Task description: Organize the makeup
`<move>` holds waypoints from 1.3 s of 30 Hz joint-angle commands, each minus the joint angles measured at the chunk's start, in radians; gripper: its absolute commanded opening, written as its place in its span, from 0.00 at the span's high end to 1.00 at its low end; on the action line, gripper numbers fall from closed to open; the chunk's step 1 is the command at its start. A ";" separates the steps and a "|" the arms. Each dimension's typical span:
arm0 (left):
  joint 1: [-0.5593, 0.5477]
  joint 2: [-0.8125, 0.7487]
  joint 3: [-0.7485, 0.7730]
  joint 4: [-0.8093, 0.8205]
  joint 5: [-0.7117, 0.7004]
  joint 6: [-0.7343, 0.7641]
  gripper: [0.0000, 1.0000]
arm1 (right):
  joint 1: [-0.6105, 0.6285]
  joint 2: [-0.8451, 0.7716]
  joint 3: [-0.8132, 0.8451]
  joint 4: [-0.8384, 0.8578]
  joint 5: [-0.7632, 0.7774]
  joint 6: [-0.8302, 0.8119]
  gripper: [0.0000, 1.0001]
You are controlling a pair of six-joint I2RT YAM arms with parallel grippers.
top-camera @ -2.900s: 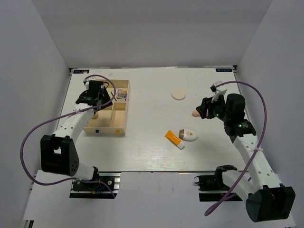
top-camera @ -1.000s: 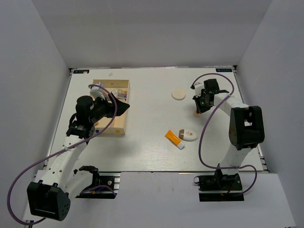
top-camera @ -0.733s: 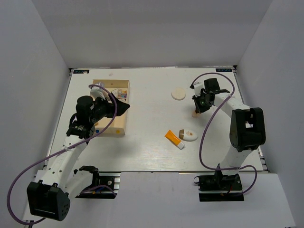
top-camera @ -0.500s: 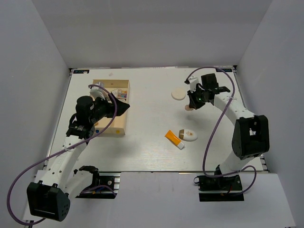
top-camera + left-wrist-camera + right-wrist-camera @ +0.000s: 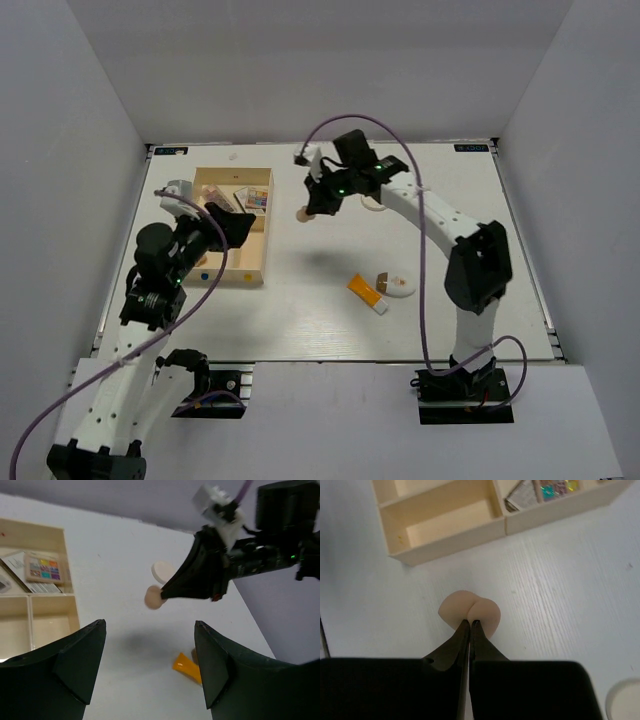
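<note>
My right gripper [image 5: 308, 208] [image 5: 470, 623] is shut on a beige egg-shaped sponge [image 5: 301, 214] [image 5: 470, 611] [image 5: 152, 597], holding it above the table just right of the wooden box. An eyeshadow palette [image 5: 257, 200] [image 5: 44, 569] lies in the box's far compartment. My left gripper [image 5: 236, 224] [image 5: 150, 630] hangs open and empty over the box's right side. The orange tube [image 5: 367, 293] [image 5: 186, 664] and the white oval item [image 5: 397, 286] lie together right of centre. My right arm partly hides the round white disc [image 5: 161, 571].
The pale wooden compartment box [image 5: 248, 273] [image 5: 455, 545] stands at the left, and its near compartments look bare in the right wrist view. My right arm stretches across the table's far middle, trailing a purple cable [image 5: 425, 250].
My right arm has swept left across the table with the sponge, from the far right to beside the box. My left arm has risen higher over the box.
</note>
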 commanded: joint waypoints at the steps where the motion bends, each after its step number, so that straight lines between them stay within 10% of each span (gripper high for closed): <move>1: -0.004 -0.105 -0.009 -0.021 -0.144 0.029 0.19 | 0.065 0.104 0.198 -0.076 -0.078 0.015 1.00; 15: 0.018 -0.252 -0.031 -0.028 -0.192 0.050 0.19 | 0.268 0.468 0.556 0.148 -0.181 0.124 1.00; 27: 0.018 -0.257 -0.031 -0.021 -0.178 0.067 0.19 | 0.326 0.646 0.671 0.320 0.036 0.124 1.00; 33: 0.018 -0.248 -0.031 -0.025 -0.181 0.069 0.19 | 0.331 0.674 0.703 0.326 0.114 0.111 0.47; 39: 0.018 -0.251 -0.031 -0.025 -0.181 0.069 0.19 | 0.323 0.634 0.720 0.300 0.139 0.088 0.34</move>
